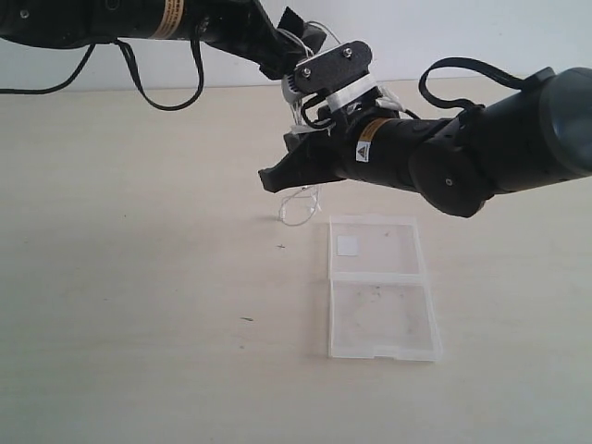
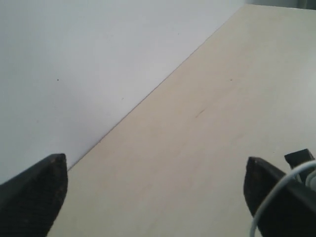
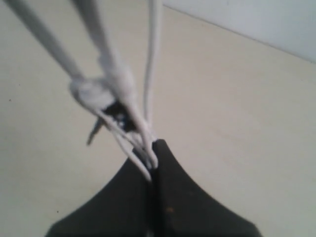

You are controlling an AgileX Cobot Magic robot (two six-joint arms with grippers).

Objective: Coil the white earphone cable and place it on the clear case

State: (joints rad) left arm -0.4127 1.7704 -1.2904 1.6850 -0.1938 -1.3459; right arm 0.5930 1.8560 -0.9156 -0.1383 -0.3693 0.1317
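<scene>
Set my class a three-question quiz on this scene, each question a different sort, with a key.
1. True or false: the white earphone cable already lies on the clear case.
2. The right gripper is: A open and empty; B shut on the cable; C out of view.
3. Fill in (near or far): the white sticker is in the case's ____ half, counted from the right gripper.
Key: 1 false; 2 B; 3 near.

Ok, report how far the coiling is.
Done: a few loops hang from the white earphone cable. In hand: right gripper shut on it, left gripper open with a strand by one finger. Left: finish coiling and set it on the clear case, which lies open and bare.
</scene>
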